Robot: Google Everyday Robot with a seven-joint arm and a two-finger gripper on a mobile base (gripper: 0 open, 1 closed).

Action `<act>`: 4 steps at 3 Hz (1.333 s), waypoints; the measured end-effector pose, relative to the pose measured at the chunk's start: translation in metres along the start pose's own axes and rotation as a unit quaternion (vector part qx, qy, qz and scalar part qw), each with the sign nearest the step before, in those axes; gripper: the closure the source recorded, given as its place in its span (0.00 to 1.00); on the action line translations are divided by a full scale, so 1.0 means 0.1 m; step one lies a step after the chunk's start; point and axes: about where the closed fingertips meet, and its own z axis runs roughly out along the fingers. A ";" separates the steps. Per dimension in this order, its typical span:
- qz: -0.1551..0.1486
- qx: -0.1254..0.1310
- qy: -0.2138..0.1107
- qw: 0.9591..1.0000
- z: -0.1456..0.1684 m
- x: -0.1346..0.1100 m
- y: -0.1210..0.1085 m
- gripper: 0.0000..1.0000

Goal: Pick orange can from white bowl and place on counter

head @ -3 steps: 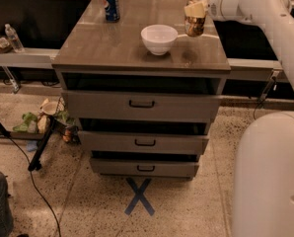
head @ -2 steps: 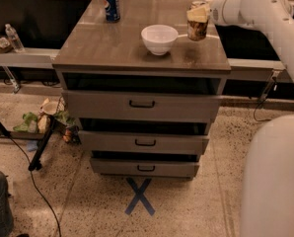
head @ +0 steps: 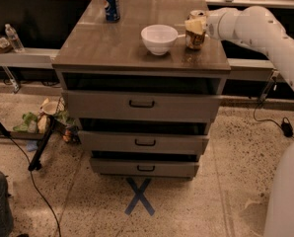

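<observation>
The orange can (head: 195, 36) stands upright at the right side of the counter (head: 117, 43), just right of the white bowl (head: 159, 38), and seems to rest on the top. The bowl is empty. My gripper (head: 197, 24) reaches in from the right on the white arm (head: 250, 28) and is opening around the can's upper part, its pale fingers (head: 194, 25) at the can's upper sides.
A blue Pepsi can (head: 111, 4) stands at the back left of the counter. Three drawers with black handles (head: 141, 104) are below. A water bottle (head: 14, 37) sits on the left shelf. Litter (head: 43, 120) and a cable (head: 38, 191) lie on the floor.
The gripper has lowered the orange can down to the counter top beside the bowl, shifting it slightly toward the front. Bowl and Pepsi can have not moved.
</observation>
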 end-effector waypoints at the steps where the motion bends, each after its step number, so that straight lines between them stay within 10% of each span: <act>1: 0.004 0.000 0.002 1.000 -0.03 0.10 0.12 0.18; 2: 0.013 0.006 0.015 1.000 -0.09 0.14 0.19 0.00; 4: 0.034 0.016 0.029 0.999 -0.60 -0.02 0.01 0.00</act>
